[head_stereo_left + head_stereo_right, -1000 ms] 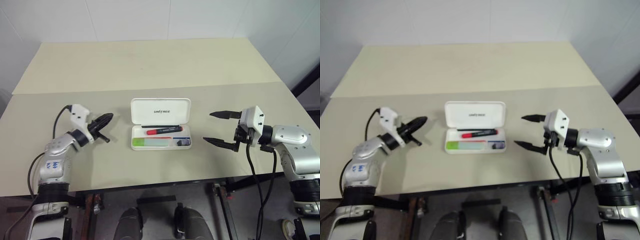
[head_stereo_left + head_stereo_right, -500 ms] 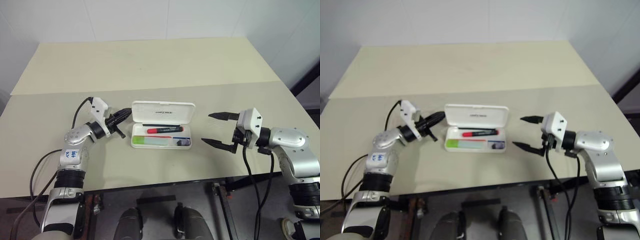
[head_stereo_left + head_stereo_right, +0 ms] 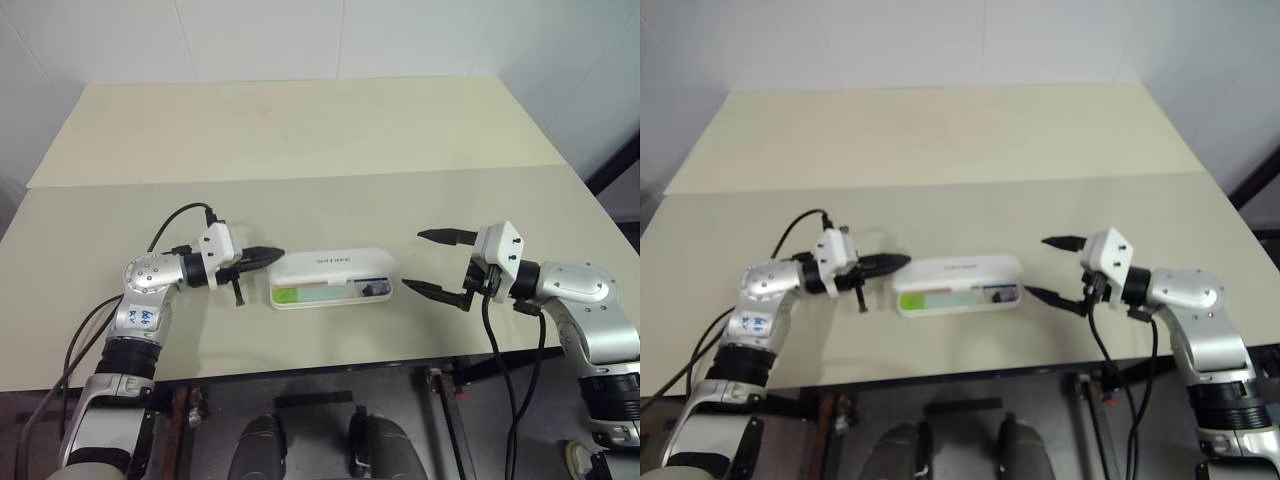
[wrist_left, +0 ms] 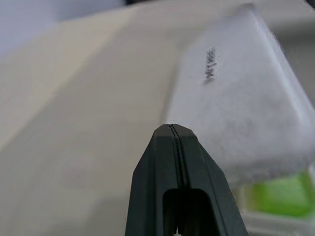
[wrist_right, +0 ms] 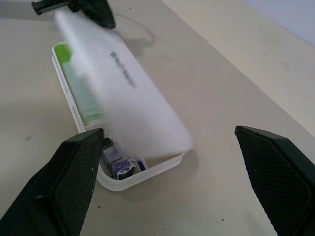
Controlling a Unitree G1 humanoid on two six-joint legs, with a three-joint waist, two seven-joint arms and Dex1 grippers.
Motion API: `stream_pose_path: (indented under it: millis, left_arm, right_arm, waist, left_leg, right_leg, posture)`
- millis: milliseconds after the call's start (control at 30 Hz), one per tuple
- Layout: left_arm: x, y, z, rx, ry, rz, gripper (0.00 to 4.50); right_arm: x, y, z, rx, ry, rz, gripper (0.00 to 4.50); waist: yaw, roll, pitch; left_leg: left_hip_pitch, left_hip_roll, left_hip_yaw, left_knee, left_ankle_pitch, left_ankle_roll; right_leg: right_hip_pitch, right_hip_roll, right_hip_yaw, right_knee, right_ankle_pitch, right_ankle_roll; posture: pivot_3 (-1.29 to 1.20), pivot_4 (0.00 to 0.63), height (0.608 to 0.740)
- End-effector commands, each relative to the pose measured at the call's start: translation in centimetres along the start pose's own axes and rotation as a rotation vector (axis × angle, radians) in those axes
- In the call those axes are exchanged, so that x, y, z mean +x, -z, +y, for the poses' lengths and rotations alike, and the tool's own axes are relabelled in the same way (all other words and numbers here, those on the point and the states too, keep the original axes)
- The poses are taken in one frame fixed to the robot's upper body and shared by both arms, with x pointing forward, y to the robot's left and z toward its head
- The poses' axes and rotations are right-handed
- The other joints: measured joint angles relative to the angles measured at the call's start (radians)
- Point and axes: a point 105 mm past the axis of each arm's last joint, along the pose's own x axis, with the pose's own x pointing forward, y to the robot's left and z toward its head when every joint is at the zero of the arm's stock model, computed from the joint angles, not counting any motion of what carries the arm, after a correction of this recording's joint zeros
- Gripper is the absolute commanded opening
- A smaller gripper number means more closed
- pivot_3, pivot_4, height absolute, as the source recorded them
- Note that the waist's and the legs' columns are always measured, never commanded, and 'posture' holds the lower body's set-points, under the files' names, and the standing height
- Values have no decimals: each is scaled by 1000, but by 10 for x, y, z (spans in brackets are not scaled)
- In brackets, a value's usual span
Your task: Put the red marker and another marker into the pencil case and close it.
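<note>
Head views: a beige table (image 3: 300,130) carries a white pencil case (image 3: 330,268) near its front edge, lid tipped most of the way down over the tray, a gap left along the front. Through that gap show a pale green marker (image 3: 310,294) and, at the right end, a small dark stub (image 3: 372,288); the red marker cannot be made out under the lid. The left gripper (image 3: 272,255) lies about level, fingers pressed together and holding nothing, tip at the lid's left end; whether it touches cannot be told here. The right gripper (image 3: 428,262) hangs just right of the case, apart from it, fingers spread wide and empty. Left wrist view: the two dark fingers (image 4: 167,167) meet along a closed seam, tip against the white lid with its dark lettering; green shows beneath the lid's edge. Right wrist view: the fingers (image 5: 74,182) stand far apart on either side; between them the case lies partly shut, the green marker along the tray, the purple stub at the near end, the left gripper at the far end.
</note>
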Motion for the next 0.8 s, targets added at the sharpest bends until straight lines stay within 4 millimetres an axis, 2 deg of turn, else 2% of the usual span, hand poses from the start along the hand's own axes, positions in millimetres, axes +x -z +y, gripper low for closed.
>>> stream_pose_path:
  millis: [33, 267, 400, 567, 800]
  left_arm:
    - [5, -4, -5, 71, 107, 33, 16]
    - [25, -12, -22, 76, 264, 23, 16]
    - [37, -10, -31, 70, 333, 63, 16]
    - [53, -8, -31, 80, 356, 120, 16]
    - [55, -3, -31, 52, 382, 191, 16]
  right_arm:
    - [-6, -12, -3, -26, 40, -37, 4500]
    - [-10, -11, 0, -19, 74, -33, 4500]
    - [-14, -12, 3, -14, 112, -37, 4500]
    - [-15, -11, 15, 14, 157, -48, 4500]
    - [-11, -15, 23, 33, 207, -73, 4500]
  waist:
    - [5, 0, 0]
    - [12, 0, 0]
    - [15, 0, 0]
    - [15, 1, -1]
    - [12, 1, -1]
  left_leg:
    - [0, 0, 0, 0, 0, 0]
    - [0, 0, 0, 0, 0, 0]
    - [0, 0, 0, 1, 0, 0]
    - [0, 0, -1, 2, 0, 1]
    - [1, 0, -2, 2, 0, 1]
  right_leg:
    - [0, 0, 0, 0, 0, 0]
    - [0, 0, 0, 0, 0, 0]
    - [0, 0, 0, 0, 0, 0]
    - [1, 0, 0, 1, 0, 0]
    - [1, 0, 0, 1, 1, -1]
  posture:
    - [0, 150, 740]
    - [0, 150, 740]
    - [0, 150, 740]
    - [0, 150, 740]
    - [0, 150, 740]
